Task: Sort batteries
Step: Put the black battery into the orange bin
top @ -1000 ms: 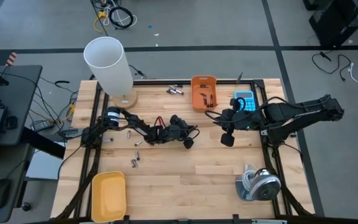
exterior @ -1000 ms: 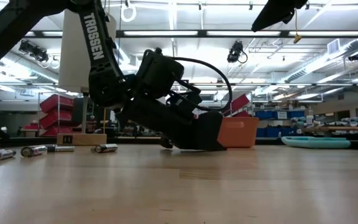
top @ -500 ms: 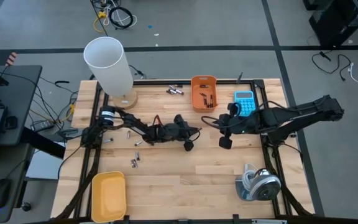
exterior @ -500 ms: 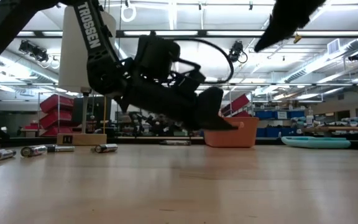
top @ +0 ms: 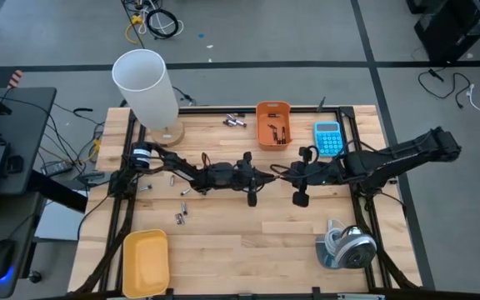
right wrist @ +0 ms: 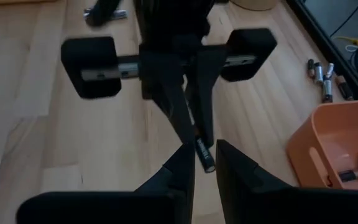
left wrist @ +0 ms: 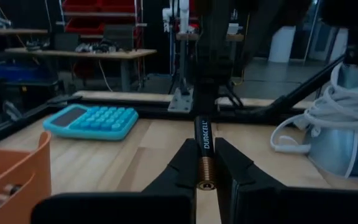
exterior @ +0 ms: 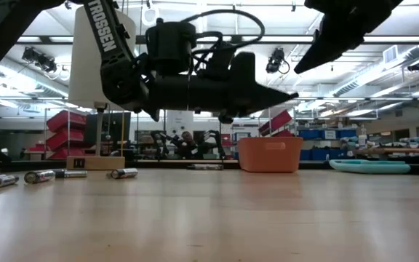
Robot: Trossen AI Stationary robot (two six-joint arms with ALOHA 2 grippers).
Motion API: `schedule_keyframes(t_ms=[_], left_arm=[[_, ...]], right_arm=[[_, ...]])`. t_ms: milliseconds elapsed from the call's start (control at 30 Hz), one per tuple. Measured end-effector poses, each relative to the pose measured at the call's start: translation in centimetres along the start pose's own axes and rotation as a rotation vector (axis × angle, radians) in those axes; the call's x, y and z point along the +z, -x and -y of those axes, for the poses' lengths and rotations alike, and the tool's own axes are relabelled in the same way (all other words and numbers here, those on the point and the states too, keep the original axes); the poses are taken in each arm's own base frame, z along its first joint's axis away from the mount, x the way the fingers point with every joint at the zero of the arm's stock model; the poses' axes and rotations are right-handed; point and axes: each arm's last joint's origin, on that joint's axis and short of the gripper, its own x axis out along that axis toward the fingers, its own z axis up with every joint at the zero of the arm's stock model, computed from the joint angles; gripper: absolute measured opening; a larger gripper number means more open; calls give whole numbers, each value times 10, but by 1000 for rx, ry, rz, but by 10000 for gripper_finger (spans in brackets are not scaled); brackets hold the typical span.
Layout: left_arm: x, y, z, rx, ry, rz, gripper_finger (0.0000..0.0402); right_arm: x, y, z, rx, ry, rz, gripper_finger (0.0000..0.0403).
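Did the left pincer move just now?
Yes. The left pincer, holding a battery, lifted off the table and swung rightward, toward the right pincer.

One camera hangs overhead, looking straight down on the whole table [top: 248, 242]. Another sits at tabletop level, facing across it into the room. Each wrist camera peers close past its own fingers; both catch the orange bin [left wrist: 8, 177].

Grey floor [top: 307, 33], ceiling strip lights [exterior: 384, 69]
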Motion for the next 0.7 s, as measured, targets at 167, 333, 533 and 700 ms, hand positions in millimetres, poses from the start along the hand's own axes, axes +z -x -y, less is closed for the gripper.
schedule_keyframes(t_ms=[167,333,533,700], left_arm=[[2,0,0,-2,2,15,18],[11,1,0,-35,12,116,18],[13,1,0,-35,14,127,18],[15,1,0,-36,15,156,18]], right_arm=[[-1,0,-1,-5,-3,2,63],[0,0,1,-45,-2,9,88],[0,0,1,-65,-4,13,117],[0,0,1,-65,-6,16,126]])
